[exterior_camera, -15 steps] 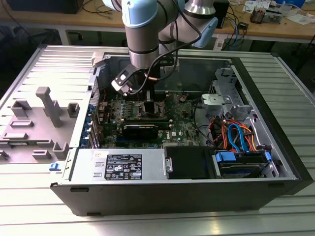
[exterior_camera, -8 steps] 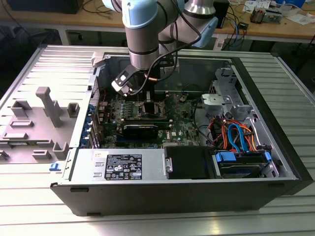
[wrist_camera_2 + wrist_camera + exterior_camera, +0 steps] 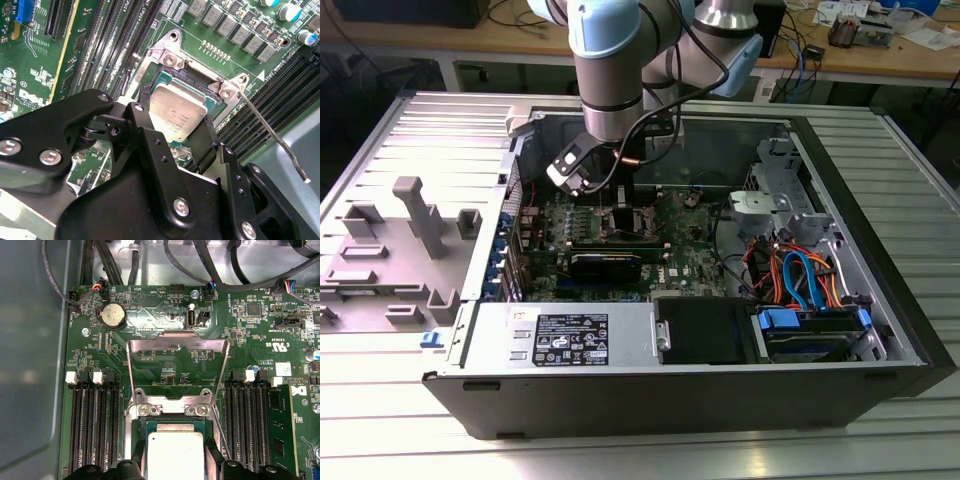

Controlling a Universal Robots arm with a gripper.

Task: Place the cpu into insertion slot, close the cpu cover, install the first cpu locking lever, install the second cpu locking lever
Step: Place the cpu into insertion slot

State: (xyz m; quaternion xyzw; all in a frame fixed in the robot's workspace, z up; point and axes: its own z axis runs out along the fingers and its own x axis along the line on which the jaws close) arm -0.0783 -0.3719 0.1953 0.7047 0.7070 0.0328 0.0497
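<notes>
Silver-grey cpu (image 3: 177,114) over insertion slot (image 3: 180,80); cpu cover (image 3: 145,344) raised open.

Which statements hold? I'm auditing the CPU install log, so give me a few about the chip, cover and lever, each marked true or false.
1. The gripper holds the cpu over the insertion slot. True.
2. The cpu cover is closed on the chip. False: it stands swung open, beyond the slot.
3. The locking lever is latched down. False: the thin lever sticks out free beside the socket.
4. Long memory slots flank the socket on both sides. True.
</notes>
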